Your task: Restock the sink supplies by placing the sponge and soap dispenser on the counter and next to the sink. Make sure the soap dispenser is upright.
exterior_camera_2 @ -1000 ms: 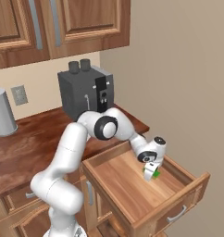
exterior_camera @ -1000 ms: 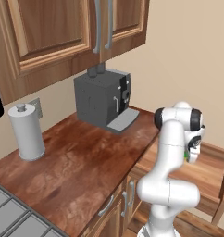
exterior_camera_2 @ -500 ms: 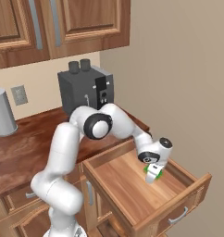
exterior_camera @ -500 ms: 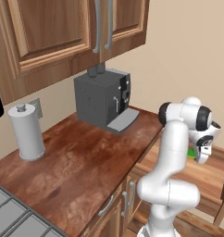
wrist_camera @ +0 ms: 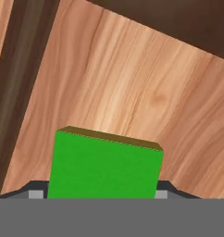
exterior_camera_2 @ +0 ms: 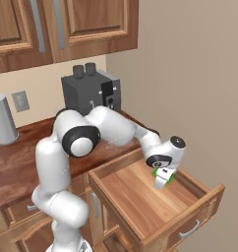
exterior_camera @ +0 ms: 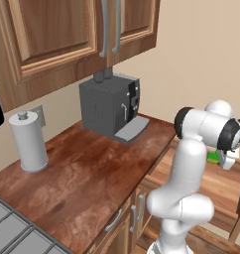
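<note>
Right now your gripper (exterior_camera_2: 162, 179) hangs inside the open drawer (exterior_camera_2: 135, 197), toward its back corner nearest the wall. Look at the hand view: the sponge (wrist_camera: 103, 164) sits squarely between the two fingers, its bright green face wide across the lower middle, with a thin brownish top edge showing. A finger tip (wrist_camera: 36, 193) peeks out at one lower corner of the green block and the other tip at the opposite corner, both pressed up against its sides, so you have the fingers clamped on the sponge. Behind it you see the pale wooden floor of the drawer and a dark wall of the drawer running along one side.

From the right base view, a sliver of green shows just under the hand, above the drawer floor. From the left base view, the green shows beside the wrist, over the drawer.

Relative to the drawer, the counter (exterior_camera: 82, 173) lies above and behind it, carrying a dark coffee machine (exterior_camera: 110, 105) and a paper towel roll (exterior_camera: 27, 142) further along.
</note>
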